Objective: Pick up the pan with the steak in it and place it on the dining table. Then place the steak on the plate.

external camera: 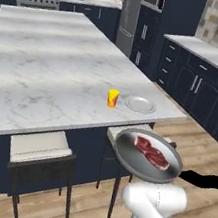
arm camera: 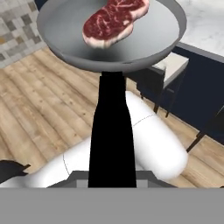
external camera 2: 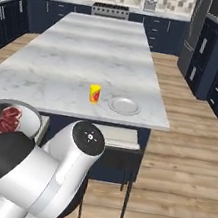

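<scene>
Your pan hangs in the air off the worktop's near edge, above a stool, steak lying inside. Its handle runs down toward the hand, probably gripped, though I cannot tell. Tilt the pan while carrying and the steak may slide out; come in low and the rim may clip the edge. The plate and a yellow cup sit near that corner, so land beside them. Wood floor, navy cabinets around.

Smooth grey metal pan, matt black handle, veined marble dining table
</scene>
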